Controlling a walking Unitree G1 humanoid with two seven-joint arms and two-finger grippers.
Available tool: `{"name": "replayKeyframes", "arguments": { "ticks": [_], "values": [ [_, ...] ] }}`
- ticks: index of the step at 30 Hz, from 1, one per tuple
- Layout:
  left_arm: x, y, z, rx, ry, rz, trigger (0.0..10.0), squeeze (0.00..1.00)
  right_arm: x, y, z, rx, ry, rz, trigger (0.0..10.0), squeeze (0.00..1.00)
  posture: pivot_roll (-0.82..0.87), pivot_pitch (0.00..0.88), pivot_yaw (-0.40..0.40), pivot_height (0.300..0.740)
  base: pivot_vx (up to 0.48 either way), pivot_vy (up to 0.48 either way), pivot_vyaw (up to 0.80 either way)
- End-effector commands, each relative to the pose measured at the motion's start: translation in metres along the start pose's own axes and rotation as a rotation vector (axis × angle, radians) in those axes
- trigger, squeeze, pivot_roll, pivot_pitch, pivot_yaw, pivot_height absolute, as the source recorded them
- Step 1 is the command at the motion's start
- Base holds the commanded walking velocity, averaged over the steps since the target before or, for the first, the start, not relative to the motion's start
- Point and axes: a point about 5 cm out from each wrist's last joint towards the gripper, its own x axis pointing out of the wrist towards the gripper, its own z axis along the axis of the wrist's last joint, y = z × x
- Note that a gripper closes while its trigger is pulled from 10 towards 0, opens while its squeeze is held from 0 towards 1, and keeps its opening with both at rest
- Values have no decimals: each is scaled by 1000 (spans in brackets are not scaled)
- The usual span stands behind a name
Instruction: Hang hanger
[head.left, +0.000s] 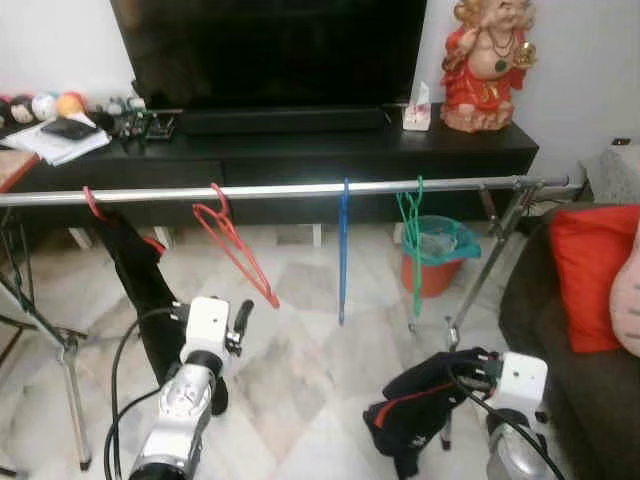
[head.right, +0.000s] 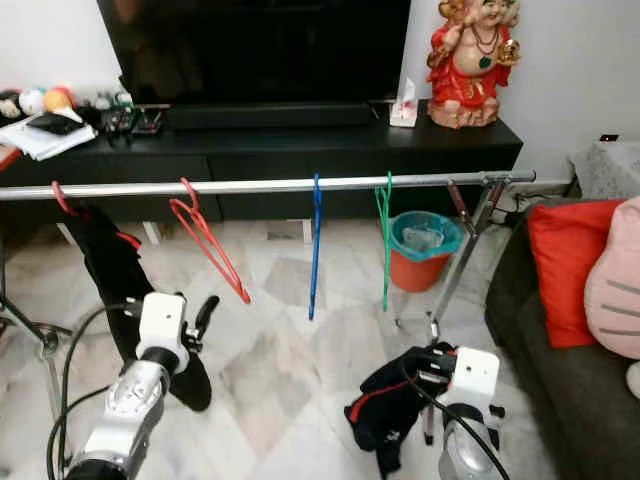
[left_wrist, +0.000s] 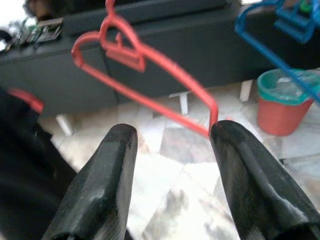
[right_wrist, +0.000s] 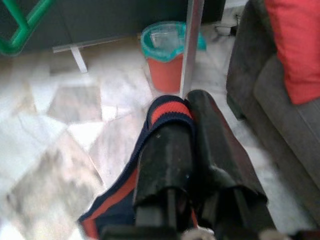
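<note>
Meanwhile, left pincer before red hanger

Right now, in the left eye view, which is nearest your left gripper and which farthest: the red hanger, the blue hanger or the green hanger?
From the left gripper:
1. Red hanger, just above it on the rail.
2. Blue hanger, mid-rail, further right.
3. Green hanger, farthest right, before the orange bin.

No legible text, labels, brands or numbers were visible anywhere. The tissue box on the far TV console had markings too small and blurry to read. The papers at the console's left end were unreadable as well.
</note>
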Motion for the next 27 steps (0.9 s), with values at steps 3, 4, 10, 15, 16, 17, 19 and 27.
{"name": "replayKeyframes", "arguments": {
  "ticks": [3, 4, 10, 15, 16, 17, 19, 27],
  "values": [
    [-2, 5, -7, -11, 43, 27, 10000, 0, 4, 5, -3, -22, 32, 48, 10000, 0, -128, 0, -8, 740, 0, 0, 0],
    [-2, 4, -8, -15, 47, 25, 10000, 0, 4, 5, -5, -36, 48, 54, 10000, 0, -126, 0, -10, 740, 0, 0, 0],
    [-1, 2, -6, -35, 51, 20, 10000, 0, 5, 4, -17, -49, 116, 68, 10000, 0, -128, 0, -11, 740, 0, 0, 0],
    [1, 3, -5, -53, 50, 30, 10000, 0, 5, 1, -29, -66, 188, 62, 10000, 0, -130, 0, -6, 740, 0, 0, 0],
    [2, 4, -4, -55, 47, 33, 10000, 0, 5, 1, -30, -70, 199, 60, 10000, 0, -130, 0, -6, 740, 0, 0, 0],
    [2, 4, -4, -55, 47, 33, 10000, 0, 5, 1, -30, -70, 199, 60, 10000, 0, -130, 0, -6, 740, 0, 0, 0],
    [1, 7, 0, -86, 27, 45, 10000, 0, 4, -2, -35, -75, 226, 51, 10000, 0, -124, 0, -8, 740, 0, 0, 0],
    [1, 7, 5, -112, 3, 14, 10000, 0, 1, -3, -43, -63, 259, 46, 10000, 0, -123, 0, -6, 740, 0, 0, 0]
  ]
}}
